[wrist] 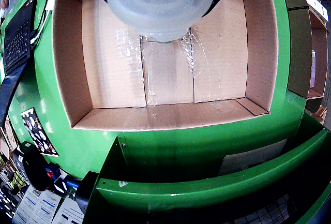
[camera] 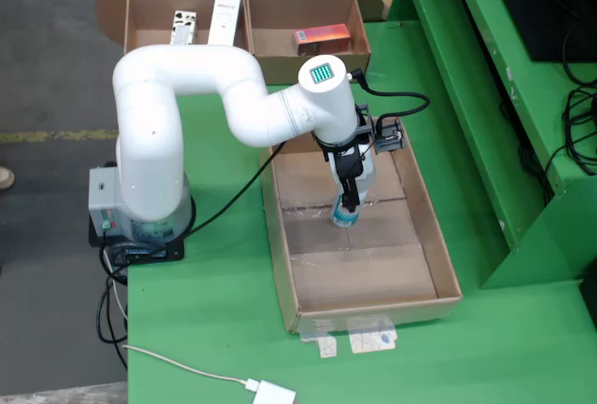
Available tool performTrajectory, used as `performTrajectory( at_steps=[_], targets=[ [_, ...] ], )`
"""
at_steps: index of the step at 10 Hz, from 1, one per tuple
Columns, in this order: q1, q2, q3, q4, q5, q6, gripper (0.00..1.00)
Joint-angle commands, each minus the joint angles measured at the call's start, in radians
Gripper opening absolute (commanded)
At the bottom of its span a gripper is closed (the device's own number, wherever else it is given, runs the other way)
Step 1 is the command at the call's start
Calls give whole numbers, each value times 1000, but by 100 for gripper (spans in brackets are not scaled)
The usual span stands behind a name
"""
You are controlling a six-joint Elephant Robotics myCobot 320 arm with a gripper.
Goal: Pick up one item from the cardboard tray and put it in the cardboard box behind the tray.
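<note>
Gripper (camera: 347,201) clamped on small pale bottle (camera: 346,214), held upright just above cardboard tray (camera: 438,264) floor near its middle; cardboard box (camera: 149,21) lies beyond tray's far end, so lift needed to clear tray wall

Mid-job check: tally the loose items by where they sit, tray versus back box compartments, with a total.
In the pincer over the cardboard tray: 1, a small pale bottle
Back box, left compartment in the fixed view: 2, a white packet and a long white box
Back box, right compartment: 1, an orange box
Total: 4
</note>
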Motion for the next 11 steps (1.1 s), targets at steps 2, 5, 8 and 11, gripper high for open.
performTrajectory(
  at_steps=[2,5,8,11],
  targets=[
    [7,120,85,-51,-10,10,0],
    [21,170,162,-135,-27,21,0],
    [11,191,238,-193,-22,22,0],
    [18,220,361,-298,-35,29,0]
  ],
)
